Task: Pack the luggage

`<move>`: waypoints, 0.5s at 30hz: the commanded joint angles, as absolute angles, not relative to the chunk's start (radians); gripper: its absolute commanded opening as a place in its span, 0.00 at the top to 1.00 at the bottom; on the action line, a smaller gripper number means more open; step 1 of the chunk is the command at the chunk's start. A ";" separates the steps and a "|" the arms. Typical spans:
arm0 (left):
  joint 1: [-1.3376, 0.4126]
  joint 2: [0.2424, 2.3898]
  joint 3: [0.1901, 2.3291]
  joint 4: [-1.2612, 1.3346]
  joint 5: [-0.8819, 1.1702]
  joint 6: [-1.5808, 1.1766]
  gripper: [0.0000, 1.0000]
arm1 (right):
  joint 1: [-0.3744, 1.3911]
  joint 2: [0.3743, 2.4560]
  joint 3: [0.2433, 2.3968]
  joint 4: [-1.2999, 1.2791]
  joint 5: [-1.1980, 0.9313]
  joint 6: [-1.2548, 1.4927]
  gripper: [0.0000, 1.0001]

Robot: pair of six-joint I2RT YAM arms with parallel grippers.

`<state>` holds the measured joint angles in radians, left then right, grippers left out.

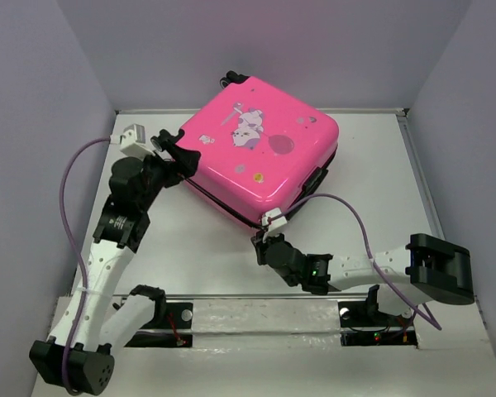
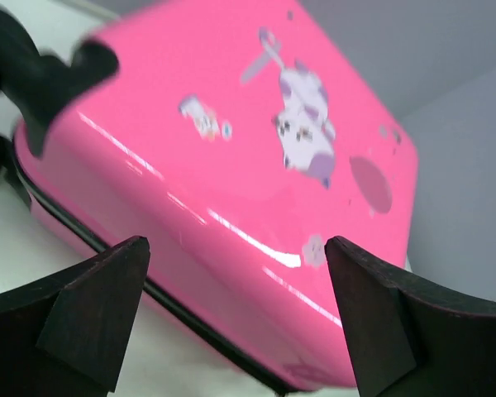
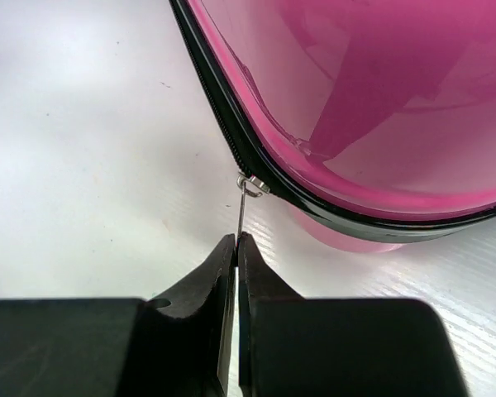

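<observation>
I held my left hand (image 2: 236,245) spread wide beside the luggage (image 1: 260,153), with my right hand (image 3: 234,245) pinched tight on its zipper pull (image 3: 243,207).

You have a white table (image 1: 380,190) with a matte, faintly ribbed top. Pale grey walls (image 1: 41,124) close it in on the left, far and right sides. The only loose thing lying on it is the luggage (image 1: 260,153), a hot-pink hard-shell case resting flat with its printed shell facing up, in the far middle of the surface. It sits turned at an angle, so one corner points toward the near edge. The opposite corner, with its black wheels, reaches the far edge. Its black zipper band runs just above the tabletop. A pale rail (image 1: 264,314) crosses the near edge from left to right.
</observation>
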<state>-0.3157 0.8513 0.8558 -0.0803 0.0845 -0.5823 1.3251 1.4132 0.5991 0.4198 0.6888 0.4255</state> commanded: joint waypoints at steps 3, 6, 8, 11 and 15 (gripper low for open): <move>-0.039 1.054 0.979 -0.020 0.331 -0.607 0.01 | 1.355 1.393 0.601 0.514 0.592 0.466 0.93; 0.058 1.158 1.029 0.037 0.328 -0.673 0.01 | 1.355 1.396 0.606 0.502 0.581 0.472 0.93; 0.093 1.199 1.035 0.089 0.315 -0.707 0.01 | 1.355 1.397 0.606 0.497 0.571 0.476 0.93; 0.112 1.267 1.104 0.114 0.267 -0.733 0.01 | 1.355 1.402 0.609 0.489 0.558 0.477 0.93; 0.112 1.402 1.213 0.074 0.267 -0.715 0.01 | 1.355 1.408 0.620 0.488 0.549 0.476 0.93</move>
